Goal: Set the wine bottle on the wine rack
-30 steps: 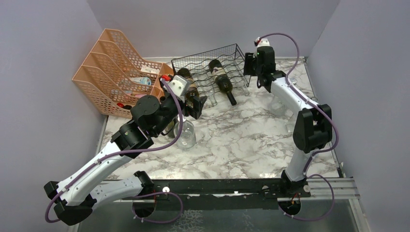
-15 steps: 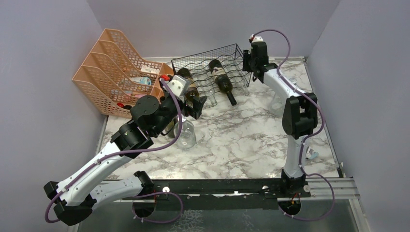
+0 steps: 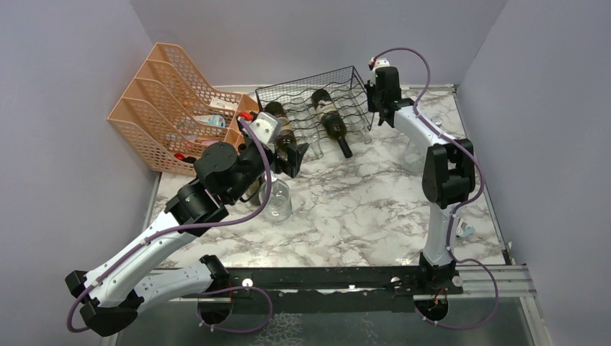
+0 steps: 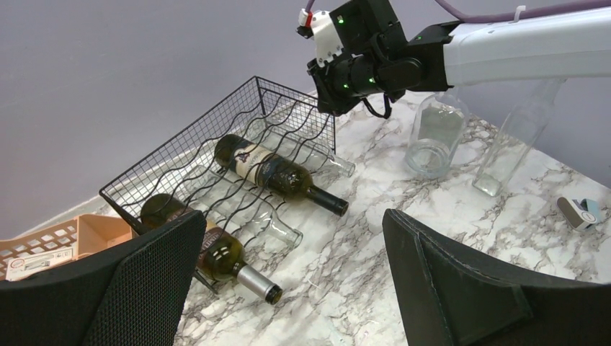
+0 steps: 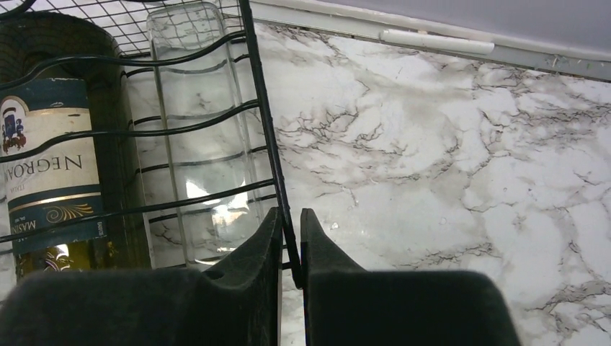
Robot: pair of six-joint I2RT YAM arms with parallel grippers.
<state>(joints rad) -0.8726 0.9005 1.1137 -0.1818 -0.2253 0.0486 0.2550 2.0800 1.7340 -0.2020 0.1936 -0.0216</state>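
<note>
Wine bottle (image 4: pixel 270 171), the dark one with the pale label, lies on its side in the middle of the wine rack (image 4: pixel 216 137) with its neck pointing out the front. A second dark bottle (image 4: pixel 216 256) lies at the left end, its capped neck poking out over the table (image 3: pixel 360 209). The right gripper (image 5: pixel 290 216) has its fingers pressed together on one thin front-to-back wire at the rack's right end. The left gripper (image 3: pixel 292 155) is spread wide, holds nothing and faces the rack's front. The main risk, as I judge it, is that pinch. A pull or twist on so slim a wire could drag or tip the light rack, and the bottles lying in it could then roll or slide out the front. The wire could also slip from between the fingers and let the rack jerk. A clear bottle (image 3: pixel 276 202) stands on the table right under the left arm, so a reach forward from there may knock it over. Whether the left-end bottle is fully seated in its cradle I cannot tell. If it is not, a nudge from either side might send it onto the table.
</note>
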